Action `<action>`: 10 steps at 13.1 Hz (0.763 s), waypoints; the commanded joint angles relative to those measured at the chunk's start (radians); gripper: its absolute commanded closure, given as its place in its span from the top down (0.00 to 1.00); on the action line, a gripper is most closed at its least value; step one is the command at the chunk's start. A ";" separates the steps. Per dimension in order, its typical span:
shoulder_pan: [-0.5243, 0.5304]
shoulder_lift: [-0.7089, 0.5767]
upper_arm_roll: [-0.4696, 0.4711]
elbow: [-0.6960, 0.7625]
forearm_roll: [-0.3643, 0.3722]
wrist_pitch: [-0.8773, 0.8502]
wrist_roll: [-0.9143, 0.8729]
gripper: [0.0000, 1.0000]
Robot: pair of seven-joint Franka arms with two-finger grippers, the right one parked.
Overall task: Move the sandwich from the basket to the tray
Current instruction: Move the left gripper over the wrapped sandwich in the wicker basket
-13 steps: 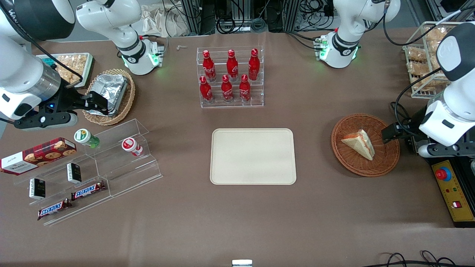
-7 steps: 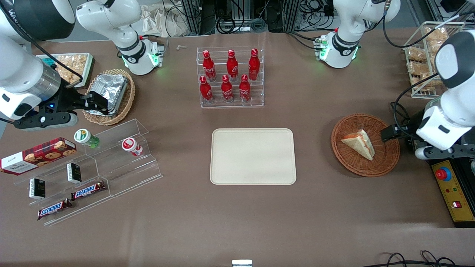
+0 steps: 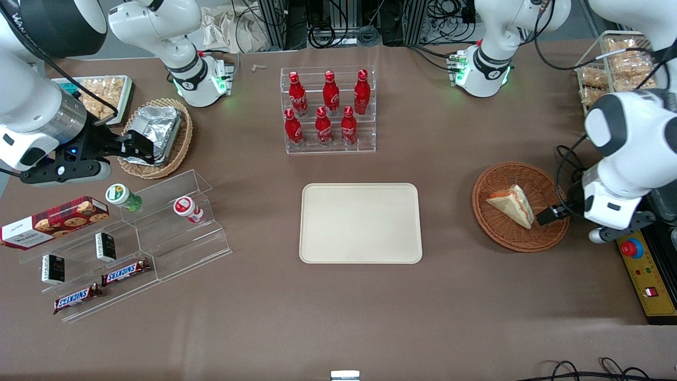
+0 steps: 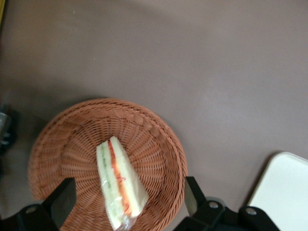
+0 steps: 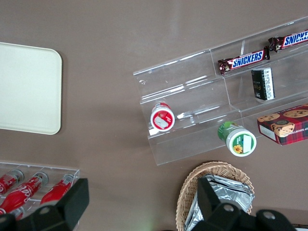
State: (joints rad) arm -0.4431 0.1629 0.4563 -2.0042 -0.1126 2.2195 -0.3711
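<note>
Basket (image 3: 521, 235) is showing reddish-brown woven wicker, ribbed and rough, dull sheen. Sandwich (image 3: 512, 205) is presenting soft matt white bread, with what looks like clear glossy film at its tip in the left wrist view. Tray (image 3: 361, 223) is looking like smooth matt cream plastic or fibre; cannot tell which. Tablecloth (image 3: 317, 317) is lying matt brown, fine-grained. Gripper (image 4: 126, 208), hovering over the basket, is showing matt black fingers (image 4: 62, 201), spread wide either side of the sandwich; arm shell (image 3: 624, 153) is gleaming glossy white plastic.
</note>
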 commanded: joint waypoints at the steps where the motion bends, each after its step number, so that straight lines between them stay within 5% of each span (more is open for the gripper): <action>1: -0.052 -0.045 -0.007 -0.126 0.008 0.121 -0.179 1.00; 4: -0.097 -0.010 -0.007 -0.139 0.013 0.135 -0.319 1.00; 10: -0.083 -0.005 -0.004 -0.214 0.013 0.193 -0.296 1.00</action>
State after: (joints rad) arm -0.5306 0.1682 0.4504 -2.1937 -0.1113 2.3907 -0.6637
